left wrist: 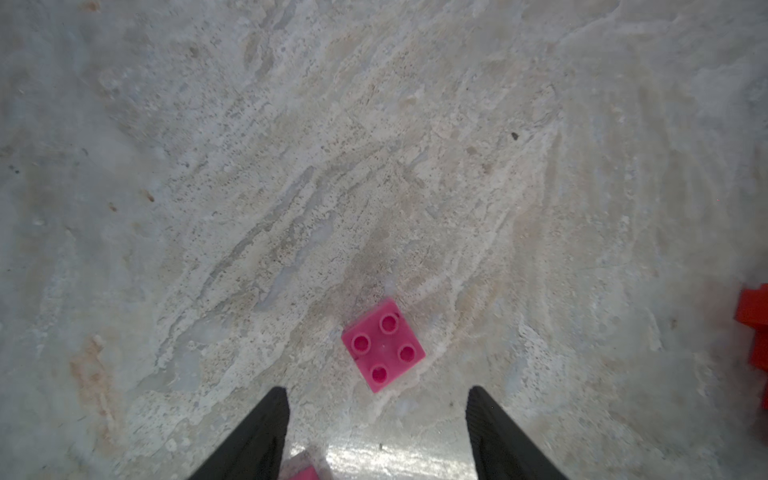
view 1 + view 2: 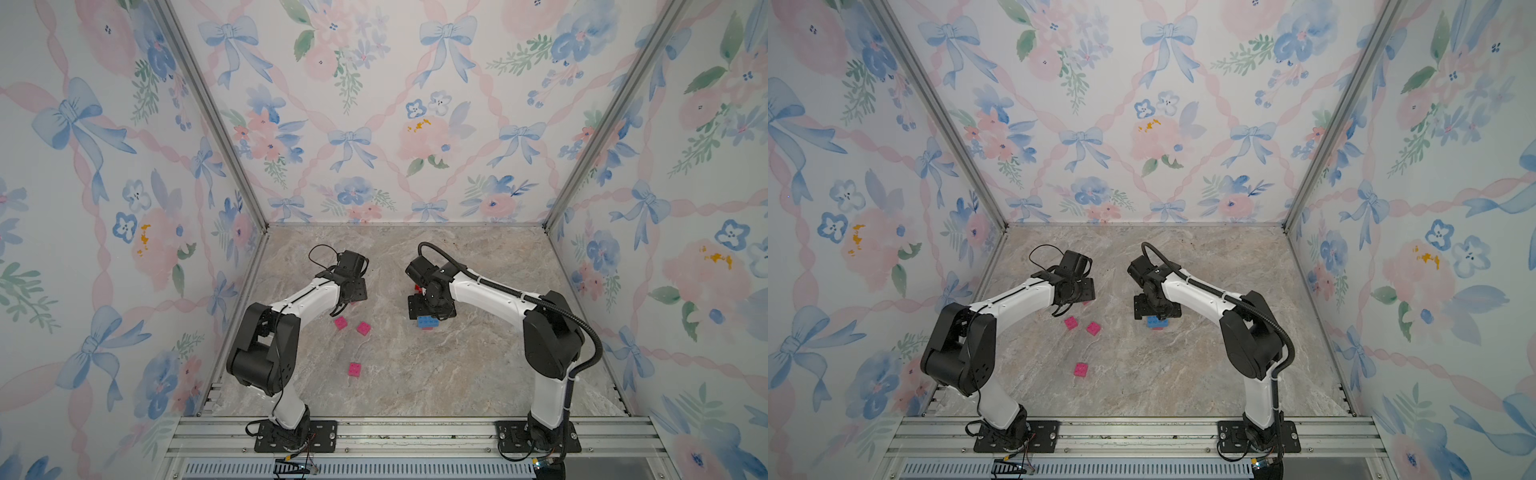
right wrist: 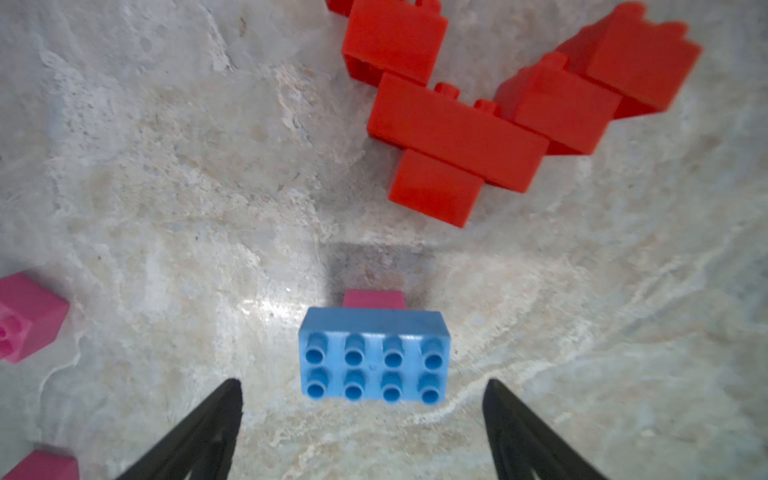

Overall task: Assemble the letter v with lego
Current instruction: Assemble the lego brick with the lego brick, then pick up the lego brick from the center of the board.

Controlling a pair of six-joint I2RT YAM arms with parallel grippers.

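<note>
Right gripper (image 3: 362, 380): spread wide, empty, directly over blue brick (image 3: 374, 357) stacked on a pink brick (image 3: 374, 299), long axis running finger to finger. Left gripper (image 1: 377, 388): parted, empty, near loose pink square (image 1: 382, 345) on counter (image 1: 374, 166).

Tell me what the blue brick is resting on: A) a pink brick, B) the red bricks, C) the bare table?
A: the right wrist view shows a pink brick poking out from under the blue brick, with the red bricks lying apart from it.
</note>
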